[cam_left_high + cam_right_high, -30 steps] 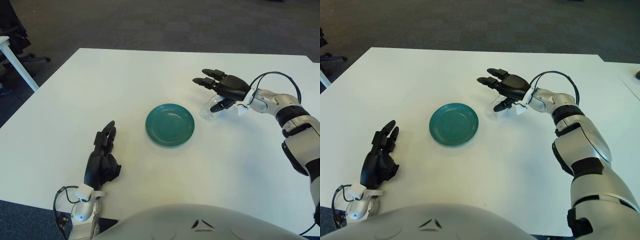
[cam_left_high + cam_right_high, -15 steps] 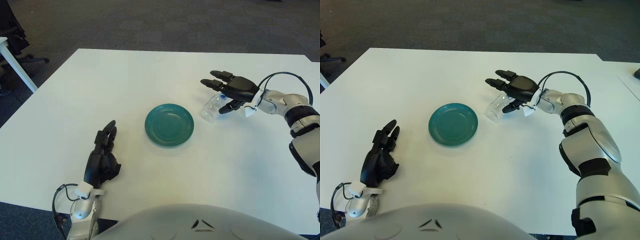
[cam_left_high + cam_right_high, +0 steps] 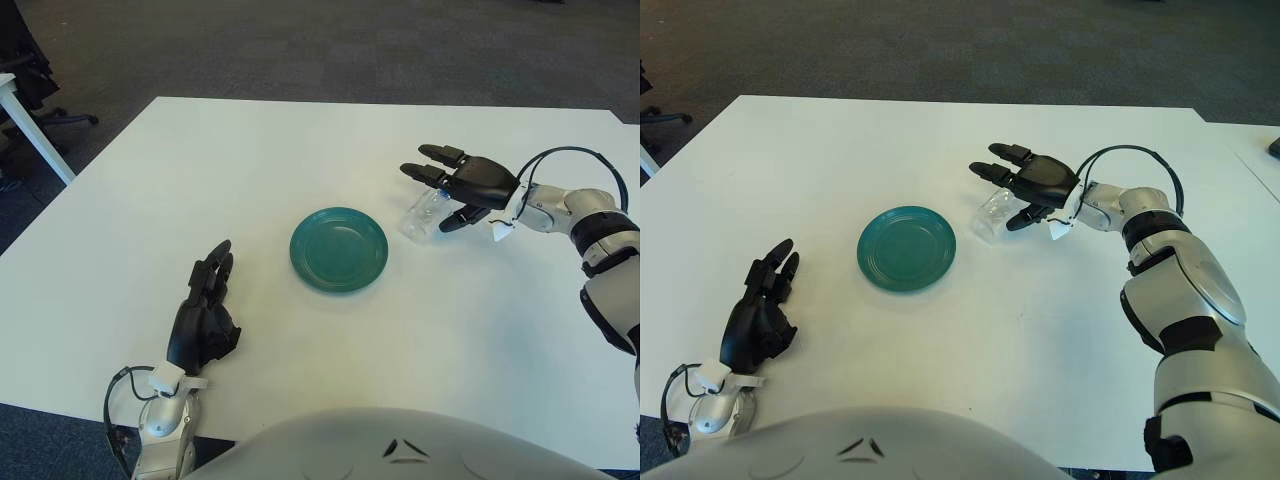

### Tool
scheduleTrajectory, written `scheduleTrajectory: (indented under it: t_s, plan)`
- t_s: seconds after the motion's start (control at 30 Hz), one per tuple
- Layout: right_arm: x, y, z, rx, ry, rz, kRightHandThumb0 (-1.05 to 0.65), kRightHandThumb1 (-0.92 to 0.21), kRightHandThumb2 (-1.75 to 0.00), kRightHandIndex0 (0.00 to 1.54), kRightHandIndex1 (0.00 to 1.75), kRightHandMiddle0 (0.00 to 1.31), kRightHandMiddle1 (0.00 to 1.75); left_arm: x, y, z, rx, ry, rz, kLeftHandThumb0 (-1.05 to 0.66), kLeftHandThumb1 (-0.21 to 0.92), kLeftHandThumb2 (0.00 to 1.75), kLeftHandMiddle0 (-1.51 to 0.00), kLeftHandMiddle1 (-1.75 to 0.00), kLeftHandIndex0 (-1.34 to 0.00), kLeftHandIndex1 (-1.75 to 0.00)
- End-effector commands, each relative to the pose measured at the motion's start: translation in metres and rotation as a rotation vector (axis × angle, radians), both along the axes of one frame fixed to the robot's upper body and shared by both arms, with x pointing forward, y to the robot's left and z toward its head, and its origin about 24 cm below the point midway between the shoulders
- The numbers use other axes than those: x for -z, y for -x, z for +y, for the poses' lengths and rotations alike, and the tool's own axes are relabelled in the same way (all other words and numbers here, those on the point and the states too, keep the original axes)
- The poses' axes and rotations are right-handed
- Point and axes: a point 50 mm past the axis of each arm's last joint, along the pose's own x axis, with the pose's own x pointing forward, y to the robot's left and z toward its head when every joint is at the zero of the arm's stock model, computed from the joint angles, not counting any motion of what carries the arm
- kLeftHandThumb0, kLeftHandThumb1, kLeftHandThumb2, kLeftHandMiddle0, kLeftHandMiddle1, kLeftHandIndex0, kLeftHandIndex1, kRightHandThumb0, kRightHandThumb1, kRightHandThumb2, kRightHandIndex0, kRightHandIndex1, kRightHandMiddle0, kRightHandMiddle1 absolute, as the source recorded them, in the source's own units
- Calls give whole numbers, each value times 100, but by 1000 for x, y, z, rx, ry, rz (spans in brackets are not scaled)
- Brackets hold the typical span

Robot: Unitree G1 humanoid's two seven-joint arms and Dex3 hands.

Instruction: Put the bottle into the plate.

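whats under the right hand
A clear bottle lies on the white table beneath the open right hand, right of the green plate. Its cap end is covered.

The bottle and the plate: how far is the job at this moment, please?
Nothing is done yet: the green plate holds nothing, and the clear bottle lies on its side on the white table, right of the plate. In hand: the right hand is over the bottle, fingers spread, not yet closed on it. The left hand shows idle near the front edge. Left: grasp, carry, place.

A white table (image 3: 250, 150) stands on dark carpet (image 3: 350, 45), with an office chair (image 3: 30, 70) at far left.
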Motion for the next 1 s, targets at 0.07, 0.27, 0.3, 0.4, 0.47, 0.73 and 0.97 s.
scheduleTrajectory:
  t_s: [0.07, 0.27, 0.3, 0.4, 0.47, 0.73, 0.97]
  plan:
    - [0, 1, 0, -17, 6, -9, -105, -92, -52, 0, 0, 0, 0, 10, 13, 7, -10, 1, 87, -91, 92, 103, -19, 0, 0, -50]
    - [8, 5, 0, -17, -1, 11, -105, -92, -55, 0, 0, 0, 0, 9, 17, 8, -14, -5, 90, -91, 92, 103, -19, 0, 0, -51]
    - [8, 5, 0, -17, -1, 12, -105, -92, -55, 0, 0, 0, 0, 9, 17, 8, -15, -5, 91, -91, 92, 103, -19, 0, 0, -51]
    - [10, 5, 1, -16, -6, 12, -105, -92, -56, 0, 0, 0, 0, 8, 19, 7, -19, -6, 96, -91, 92, 103, -19, 0, 0, -51]
    - [11, 6, 1, -17, -8, 12, -105, -92, -57, 0, 0, 0, 0, 8, 20, 6, -19, -7, 95, -91, 92, 103, -19, 0, 0, -51]
    - [19, 11, 3, -43, -9, 30, -105, -92, -57, 0, 0, 2, 1, 6, 20, 3, -13, -15, 86, -90, 92, 103, -19, 0, 0, -50]
    - [25, 13, 6, -44, -16, 63, -105, -92, -57, 4, 2, 6, 3, 3, 21, 0, -10, -23, 79, -90, 92, 103, -18, 0, 0, -50]
